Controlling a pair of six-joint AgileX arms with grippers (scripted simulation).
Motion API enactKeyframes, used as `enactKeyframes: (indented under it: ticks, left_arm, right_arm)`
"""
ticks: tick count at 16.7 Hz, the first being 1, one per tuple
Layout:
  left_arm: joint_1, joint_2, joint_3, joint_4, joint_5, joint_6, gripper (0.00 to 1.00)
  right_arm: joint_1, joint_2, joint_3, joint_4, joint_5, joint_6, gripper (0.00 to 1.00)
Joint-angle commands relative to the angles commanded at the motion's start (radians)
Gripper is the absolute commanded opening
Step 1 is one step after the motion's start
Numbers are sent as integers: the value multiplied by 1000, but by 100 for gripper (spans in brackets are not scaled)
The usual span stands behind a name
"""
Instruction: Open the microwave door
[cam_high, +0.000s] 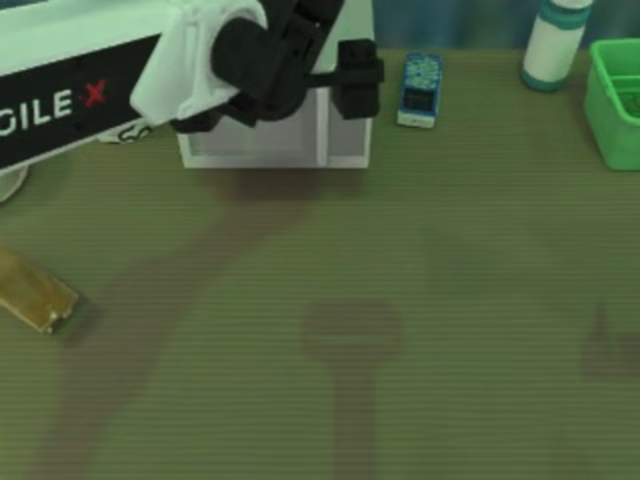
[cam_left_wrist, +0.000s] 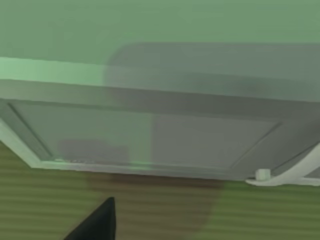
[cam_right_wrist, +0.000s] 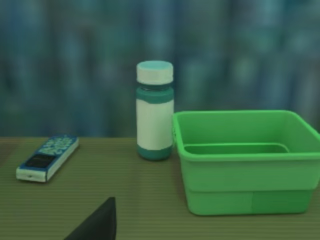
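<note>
Olive table (cam_high: 400, 300), upper left: left gripper (cam_high: 355, 78) at microwave (cam_high: 345, 130) front, fingers' spread unclear; microwave door (cam_left_wrist: 150, 135) mostly hidden; right gripper unseen.

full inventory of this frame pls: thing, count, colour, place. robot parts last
microwave: 1, light grey-white, far edge of the table left of centre, partly under the left arm
microwave door: 1, silver frame with grey window, on the microwave's front, facing the table; looks closed
remote: 1, blue and white, lying flat just right of the microwave
bottle: 1, white with teal bands, standing at the far edge, left of the bin
bin: 1, green, far right corner
wooden block: 1, tan, left edge of the table
table: 1, olive green
left arm: 1, white and black, reaching over the microwave
left gripper: 1, black, at the microwave's front right corner
right arm: not seen from above
</note>
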Motion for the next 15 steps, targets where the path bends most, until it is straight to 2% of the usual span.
enactKeyframes:
  ticks: [5, 11, 15]
  left_arm:
    - [-48, 138, 104, -44, -28, -40, 100]
    - [-39, 154, 111, -28, -22, -32, 100]
    - [-1, 294, 164, 63, 2, 4, 100]
  right_arm:
    - [0, 0, 0, 0, 0, 0, 100]
    - [0, 0, 0, 0, 0, 0, 100]
    - [0, 0, 0, 0, 0, 0, 100]
